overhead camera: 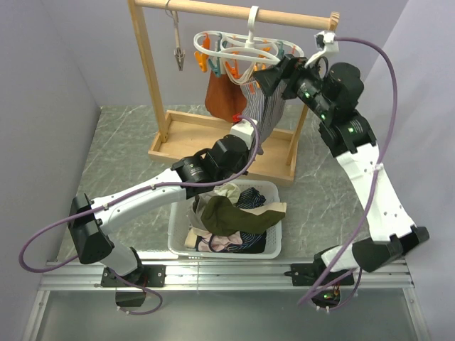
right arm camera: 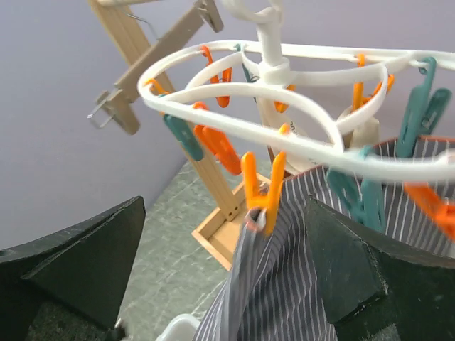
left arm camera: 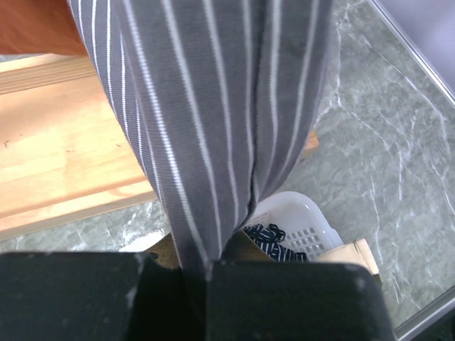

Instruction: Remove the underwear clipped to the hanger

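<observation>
Down low, the left end effector (left arm camera: 203, 273) pinches the striped underwear (left arm camera: 213, 106).

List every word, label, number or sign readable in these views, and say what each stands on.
None can be read.
The hanger, its pegs, the striped underwear and the wooden rack carry no visible text.
The cloth pile in the basket is too small to show any lettering.

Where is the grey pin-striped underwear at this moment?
The grey pin-striped underwear hangs from the white hanger at the upper centre of the top view, beside the rust-orange piece, its lower end pinched in the left gripper.
</observation>
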`<state>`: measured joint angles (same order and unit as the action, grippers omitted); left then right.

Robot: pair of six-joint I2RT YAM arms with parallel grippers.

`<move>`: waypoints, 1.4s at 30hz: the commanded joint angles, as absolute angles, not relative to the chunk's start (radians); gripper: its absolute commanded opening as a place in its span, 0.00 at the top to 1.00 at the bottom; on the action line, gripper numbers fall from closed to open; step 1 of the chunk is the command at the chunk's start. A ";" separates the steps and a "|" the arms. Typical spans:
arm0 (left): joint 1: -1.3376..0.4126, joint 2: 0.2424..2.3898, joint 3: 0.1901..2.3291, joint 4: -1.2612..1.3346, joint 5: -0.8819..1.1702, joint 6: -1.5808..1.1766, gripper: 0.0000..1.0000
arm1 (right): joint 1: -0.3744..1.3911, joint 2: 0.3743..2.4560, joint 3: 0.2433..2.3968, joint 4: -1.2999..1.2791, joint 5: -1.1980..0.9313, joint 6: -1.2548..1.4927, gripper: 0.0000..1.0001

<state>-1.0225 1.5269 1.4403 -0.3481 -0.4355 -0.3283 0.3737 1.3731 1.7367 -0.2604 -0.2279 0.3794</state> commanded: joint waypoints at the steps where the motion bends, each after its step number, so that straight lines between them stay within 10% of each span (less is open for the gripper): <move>1: -1.039 1.496 1.443 -0.331 -0.425 -0.339 1.00 | 0.379 1.465 1.828 -0.328 -0.215 0.341 0.00; 17: -1.049 1.508 1.503 -0.341 -0.419 -0.314 1.00 | 0.456 1.661 2.054 -0.388 -0.069 0.244 0.12; 20: -1.049 1.509 1.505 -0.339 -0.419 -0.314 1.00 | 0.468 1.674 2.062 -0.370 -0.012 0.241 0.23; 27: -1.049 1.491 1.497 -0.341 -0.442 -0.311 1.00 | 0.466 1.689 2.079 -0.356 -0.003 0.258 0.94; 31: -1.051 1.479 1.486 -0.347 -0.457 -0.310 1.00 | 0.468 1.672 2.063 -0.348 -0.003 0.265 1.00; 37: -1.049 1.444 1.489 -0.377 -0.497 -0.313 1.00 | 0.448 1.611 2.013 -0.327 -0.080 0.316 0.01; 42: -1.046 1.388 1.500 -0.402 -0.535 -0.327 1.00 | 0.405 1.491 1.879 -0.262 -0.231 0.394 0.00</move>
